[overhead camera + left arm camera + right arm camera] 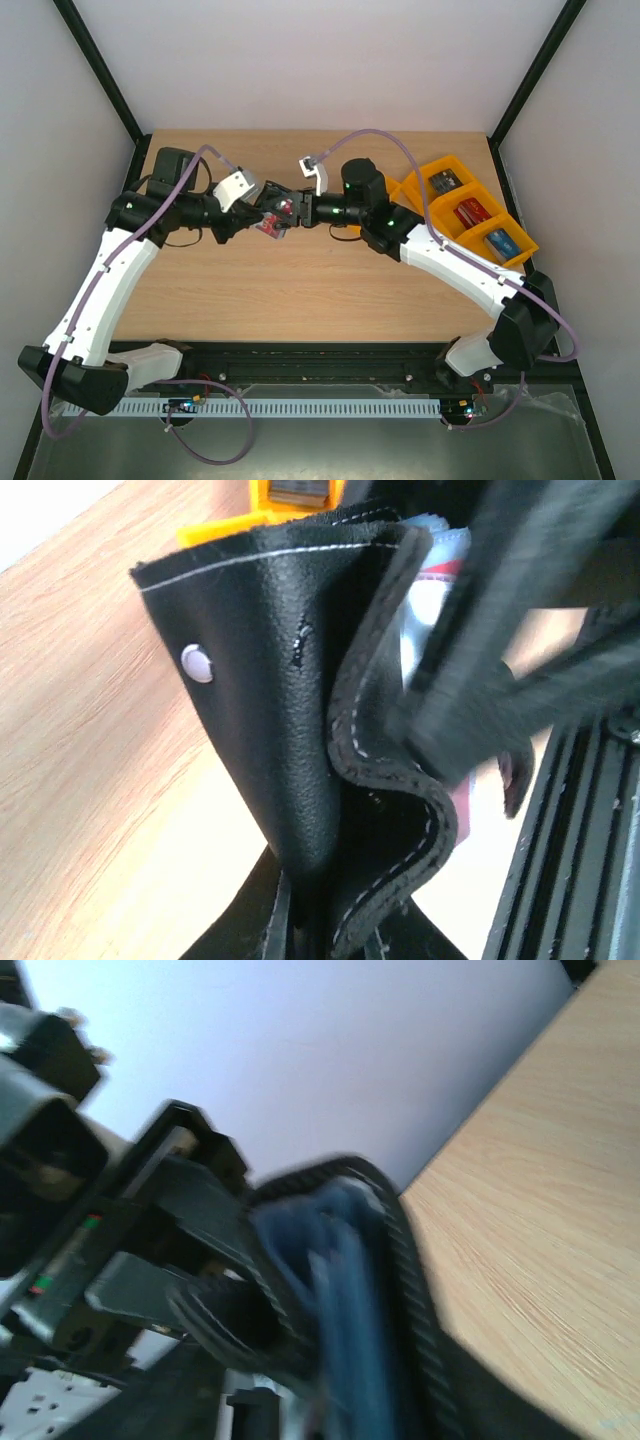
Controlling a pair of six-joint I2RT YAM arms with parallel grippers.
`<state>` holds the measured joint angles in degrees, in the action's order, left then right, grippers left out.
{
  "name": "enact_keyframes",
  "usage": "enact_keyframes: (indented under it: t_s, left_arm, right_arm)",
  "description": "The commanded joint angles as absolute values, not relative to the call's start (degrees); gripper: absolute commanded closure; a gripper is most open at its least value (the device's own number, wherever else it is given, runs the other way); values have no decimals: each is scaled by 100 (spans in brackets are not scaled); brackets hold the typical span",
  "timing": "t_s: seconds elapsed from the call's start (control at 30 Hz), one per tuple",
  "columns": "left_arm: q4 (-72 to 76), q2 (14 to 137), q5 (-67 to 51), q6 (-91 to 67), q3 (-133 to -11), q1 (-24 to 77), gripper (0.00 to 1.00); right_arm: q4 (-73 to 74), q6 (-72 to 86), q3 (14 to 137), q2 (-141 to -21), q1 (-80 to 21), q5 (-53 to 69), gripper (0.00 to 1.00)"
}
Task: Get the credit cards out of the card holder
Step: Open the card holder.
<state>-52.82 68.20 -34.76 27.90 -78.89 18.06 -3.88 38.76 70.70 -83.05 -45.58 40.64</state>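
Observation:
The card holder is a black wallet held above the table at centre. My left gripper is shut on its lower fold. In the left wrist view the wallet stands upright and half open, with a snap on its flap. A red and white credit card shows inside. My right gripper reaches into the wallet from the right. Its fingers are blurred dark bars at the card. The right wrist view is blurred and shows the blue-grey pockets. I cannot tell whether the right jaws are closed.
An orange tray with three compartments holding small items stands at the back right, and its edge shows in the left wrist view. A black rail runs along the table's near edge.

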Motion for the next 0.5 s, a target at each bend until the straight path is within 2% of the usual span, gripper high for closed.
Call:
enact_keyframes:
  t_s: [0.0, 0.1, 0.17, 0.3, 0.43, 0.47]
  left_arm:
    - [-4948, 6790, -4224, 2334, -7998, 1855, 98]
    - [-5103, 6738, -4545, 2261, -8190, 1773, 98]
    - [-5222, 6704, -4918, 2263, -8293, 1707, 98]
    - [-5336, 6705, -5686, 2222, -8352, 1563, 98]
    - [-5315, 6715, -5874, 2189, -8317, 1380, 98]
    - [-5311, 6698, -6030, 2209, -8268, 1309, 98]
  right_arm:
    - [-1685, 3698, 7034, -7972, -4659, 4779, 36]
    - [-1666, 3280, 6677, -7772, -4562, 4811, 16]
    - [-1820, 3210, 6368, -7662, -4549, 4812, 14]
    - [-2727, 3605, 5815, -7538, -4546, 5063, 18]
    - [-3055, 3584, 5546, -7379, -4544, 5017, 21]
    - [-3069, 3558, 5443, -7311, -4532, 4816, 33]
